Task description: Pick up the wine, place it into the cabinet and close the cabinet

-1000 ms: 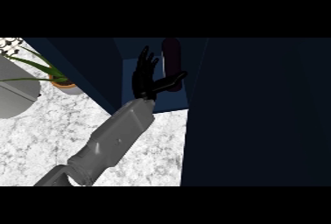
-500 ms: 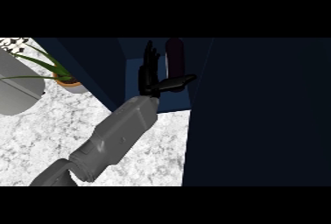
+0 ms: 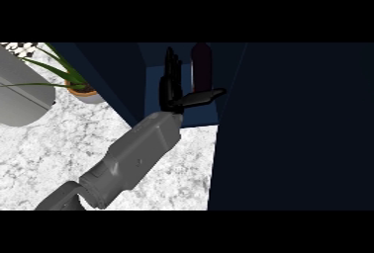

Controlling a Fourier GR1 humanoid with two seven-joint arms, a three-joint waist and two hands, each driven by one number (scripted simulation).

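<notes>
The wine (image 3: pixel 202 64) is cut off at the top centre and partly hidden by the hand (image 3: pixel 175 91). The plant (image 3: pixel 70 79) is cropped upper left.

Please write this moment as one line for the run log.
phase: placing | wine bottle: upright inside cabinet | left hand: open beside bottle, not gripping | right hand: not visible | cabinet: open

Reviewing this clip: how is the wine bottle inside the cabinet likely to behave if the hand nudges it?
The wine bottle stands tall and narrow, so it probably tips easily. Its round body would likely roll once down. The robot hand beside it has straight fingers, so nothing steadies it.
</notes>
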